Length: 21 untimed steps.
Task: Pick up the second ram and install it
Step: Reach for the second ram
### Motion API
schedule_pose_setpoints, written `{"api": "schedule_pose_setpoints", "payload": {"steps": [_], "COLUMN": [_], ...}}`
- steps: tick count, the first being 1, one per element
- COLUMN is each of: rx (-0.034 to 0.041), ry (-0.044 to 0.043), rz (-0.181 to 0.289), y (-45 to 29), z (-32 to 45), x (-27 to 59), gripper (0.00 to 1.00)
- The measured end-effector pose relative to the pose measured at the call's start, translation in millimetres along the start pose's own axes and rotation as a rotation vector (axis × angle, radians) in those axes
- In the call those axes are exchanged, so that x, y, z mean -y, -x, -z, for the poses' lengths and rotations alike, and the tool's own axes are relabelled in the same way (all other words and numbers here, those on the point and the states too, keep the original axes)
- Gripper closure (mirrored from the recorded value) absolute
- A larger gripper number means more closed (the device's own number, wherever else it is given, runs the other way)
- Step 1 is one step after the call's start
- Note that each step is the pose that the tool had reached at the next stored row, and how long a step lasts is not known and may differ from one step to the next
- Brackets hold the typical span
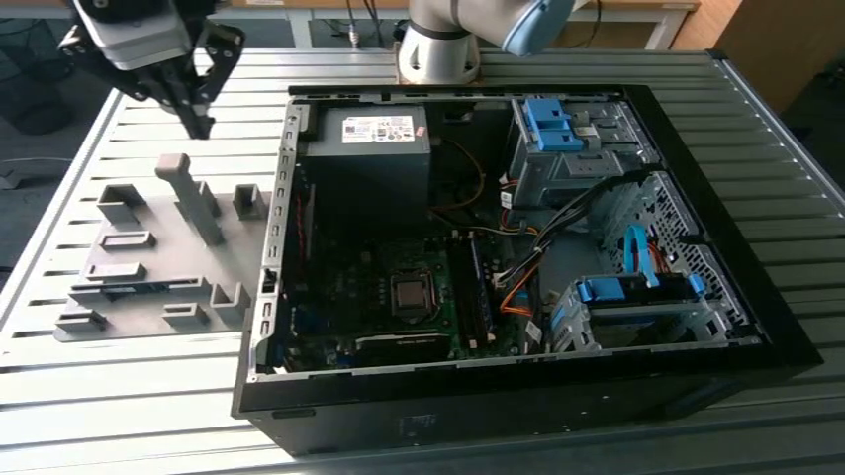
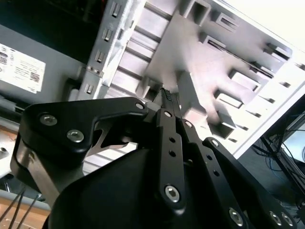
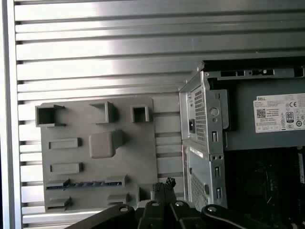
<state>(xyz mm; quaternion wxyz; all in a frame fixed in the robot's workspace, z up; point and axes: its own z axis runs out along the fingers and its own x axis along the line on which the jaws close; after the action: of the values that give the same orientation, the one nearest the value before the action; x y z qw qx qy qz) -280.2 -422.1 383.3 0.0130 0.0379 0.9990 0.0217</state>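
Claw (image 1: 200, 123): black jointed metal fingers pressed together at the tips, pinching nothing, hanging over the edge of the grey moulded fixture plate (image 1: 158, 272). Second ram (image 3: 81, 183): thin blue stick lying flat in a plate slot, on the ribbed metal desk (image 1: 133, 396), at the exterior view's left of the open black computer case (image 1: 739, 297).

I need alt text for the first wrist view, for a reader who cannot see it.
The shut pincer hangs near a grey holder plate where the second ram lies in a slot; an open computer case stands beside it.
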Motion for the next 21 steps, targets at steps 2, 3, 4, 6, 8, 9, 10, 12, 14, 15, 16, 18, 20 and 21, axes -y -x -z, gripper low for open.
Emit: {"api": "schedule_pose_setpoints", "payload": {"steps": [2,3,4,6,8,9,10,12,14,15,16,18,20,21], "rx": [-0.0002,-0.0001,0.0,0.0,-0.0001,0.0,-0.0001,-0.0003,-0.0003,-0.0004,-0.0007,-0.0007,-0.0008,-0.0007], "ry": [-0.0002,-0.0001,0.0,-0.0001,-0.0001,-0.0001,-0.0001,-0.0002,-0.0001,-0.0001,-0.0002,-0.0001,-0.0001,-0.0008], "rz": [0.0,0.0,0.0,0.0,0.0,0.0,0.0,0.0,0.0,0.0,0.0,0.0,0.0,0.0], "y": [-9.2,-13.7,-18.2,-27.1,-36.1,-41.0,-45.5,-54.4,-63.0,-67.0,-70.8,-74.3,-74.3,-74.4], "z": [-0.1,-0.2,-0.4,-0.5,-0.7,-0.8,-0.8,-0.8,-0.9,-0.9,-0.8,-1.0,-0.9,-1.0], "x": [1.0,1.5,2.0,3.0,3.8,4.2,4.6,5.3,6.0,6.3,6.6,6.9,6.9,6.9], "gripper": [0.89,0.89,0.89,0.89,0.89,0.89,0.89,0.89,0.89,0.89,0.89,0.89,0.89,0.89]}}
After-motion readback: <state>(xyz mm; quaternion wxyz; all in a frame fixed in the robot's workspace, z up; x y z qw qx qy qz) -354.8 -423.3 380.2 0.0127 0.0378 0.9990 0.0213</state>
